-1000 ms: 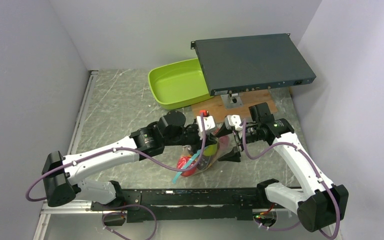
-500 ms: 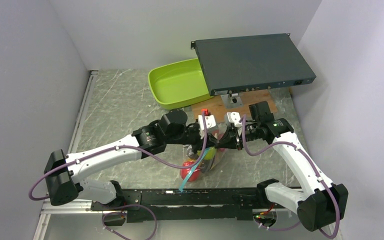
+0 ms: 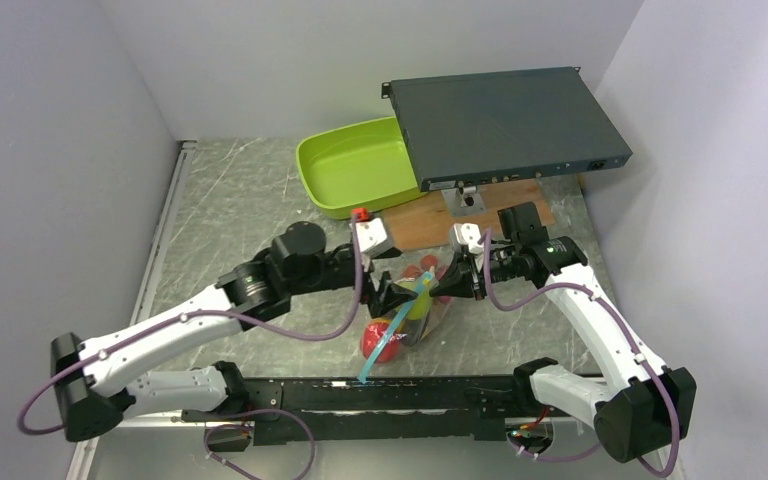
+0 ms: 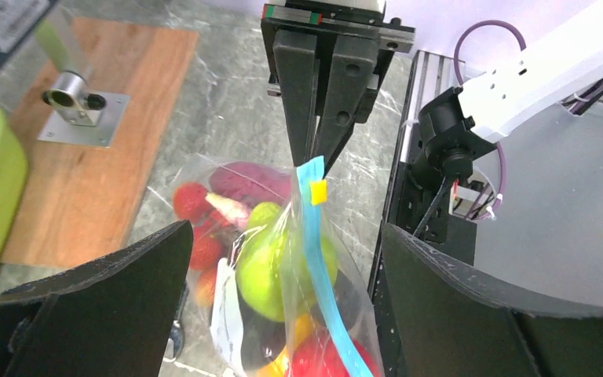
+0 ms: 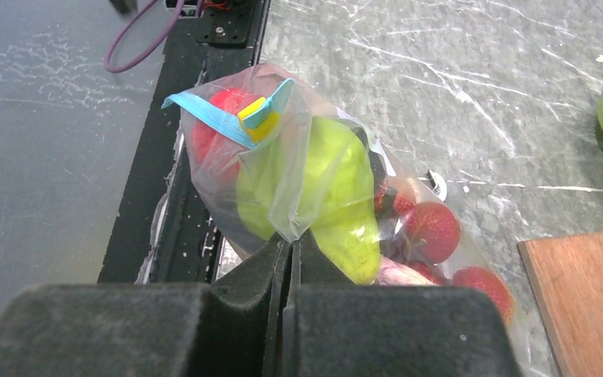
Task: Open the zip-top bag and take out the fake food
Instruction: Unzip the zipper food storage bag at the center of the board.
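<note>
The zip-top bag (image 3: 422, 318) hangs clear and full near the table's front, its blue zip strip (image 4: 319, 251) trailing down with a yellow slider (image 5: 256, 116). Inside is the fake food: a green pear (image 5: 338, 184), a red apple (image 3: 377, 341), a purple eggplant (image 4: 247, 179) and small red pieces (image 5: 432, 232). My right gripper (image 5: 290, 239) is shut on a fold of the bag's plastic near its mouth, also seen as the right gripper (image 4: 320, 149) in the left wrist view. My left gripper (image 4: 283, 236) stands wide open, a finger either side of the bag, not touching it.
A lime-green tray (image 3: 332, 185) sits at the back, beside a dark flat box (image 3: 505, 115) raised on a stand over a wooden board (image 3: 415, 222). A black rail (image 3: 290, 385) runs along the near edge under the bag.
My right gripper closed on the bag's top edge. My left gripper let go of the bag, opened wide and drew back to the left.
</note>
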Motion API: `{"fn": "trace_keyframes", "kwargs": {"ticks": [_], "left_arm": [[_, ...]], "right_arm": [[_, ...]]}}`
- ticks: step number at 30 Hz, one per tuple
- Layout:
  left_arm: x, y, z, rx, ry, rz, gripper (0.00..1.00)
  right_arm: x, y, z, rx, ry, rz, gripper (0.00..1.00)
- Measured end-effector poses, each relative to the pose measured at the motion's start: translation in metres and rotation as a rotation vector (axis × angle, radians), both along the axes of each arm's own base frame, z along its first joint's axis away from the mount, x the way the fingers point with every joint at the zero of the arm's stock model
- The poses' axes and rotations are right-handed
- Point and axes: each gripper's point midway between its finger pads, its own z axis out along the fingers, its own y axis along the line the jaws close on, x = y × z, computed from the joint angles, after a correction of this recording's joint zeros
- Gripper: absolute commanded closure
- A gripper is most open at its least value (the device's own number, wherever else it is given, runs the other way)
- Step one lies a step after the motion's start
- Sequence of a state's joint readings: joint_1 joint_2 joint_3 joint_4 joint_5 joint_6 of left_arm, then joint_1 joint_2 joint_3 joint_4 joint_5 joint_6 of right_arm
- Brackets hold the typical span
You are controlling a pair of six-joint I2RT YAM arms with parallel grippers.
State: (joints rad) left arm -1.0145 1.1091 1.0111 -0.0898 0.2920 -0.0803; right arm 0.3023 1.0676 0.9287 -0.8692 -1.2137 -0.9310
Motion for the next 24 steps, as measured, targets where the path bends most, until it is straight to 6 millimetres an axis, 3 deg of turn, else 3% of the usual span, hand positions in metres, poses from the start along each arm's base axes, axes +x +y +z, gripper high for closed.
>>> {"fn": "trace_keyframes", "kwargs": {"ticks": [6,12,15,19,24], "left_arm": [[-0.011,0.031,0.014,-0.042,-0.062,0.038,0.05],[-0.027,0.022,-0.019,0.059,-0.07,0.065,0.3],[-0.027,0.014,-0.046,0.185,-0.07,0.121,0.39],[-0.02,0.008,-0.067,0.303,-0.087,0.205,0.4],[-0.008,0.01,-0.075,0.386,-0.118,0.323,0.39]], "right_arm": [[0.002,0.0,0.001,0.001,0.022,-0.015,1.0],[0.009,0.0,0.003,0.013,0.056,-0.044,1.0],[0.011,0.0,0.003,0.018,0.065,-0.052,1.0],[0.011,0.001,0.003,0.021,0.074,-0.057,1.0],[0.013,0.001,0.003,0.024,0.073,-0.061,1.0]]}}
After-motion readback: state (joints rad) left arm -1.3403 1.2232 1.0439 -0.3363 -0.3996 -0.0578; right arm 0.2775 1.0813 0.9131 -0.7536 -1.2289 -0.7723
